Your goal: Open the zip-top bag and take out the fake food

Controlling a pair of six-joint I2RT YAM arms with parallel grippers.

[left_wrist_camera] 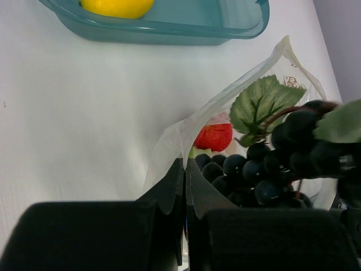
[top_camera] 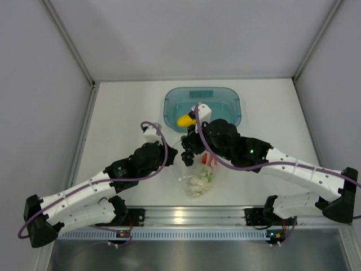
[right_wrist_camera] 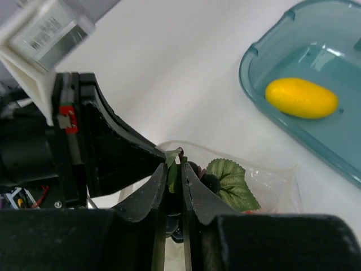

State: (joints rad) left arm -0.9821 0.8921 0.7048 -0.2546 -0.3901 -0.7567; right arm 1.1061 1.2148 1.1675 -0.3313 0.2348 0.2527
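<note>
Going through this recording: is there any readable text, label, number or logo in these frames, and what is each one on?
White sticker on the left arm's white wrist housing: barcode and small print, too blurred to read.
Reddish print near a top corner of the zip-top bag: too small to read.
No other text shows, so nothing can be quoted.

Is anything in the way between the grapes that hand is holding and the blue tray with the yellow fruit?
Only the zip-top bag: its raised open rim stands on the tray side of the grape bunch, which the right hand grips by its leafy top. Past that rim, nothing visible lies before the teal tray.
</note>
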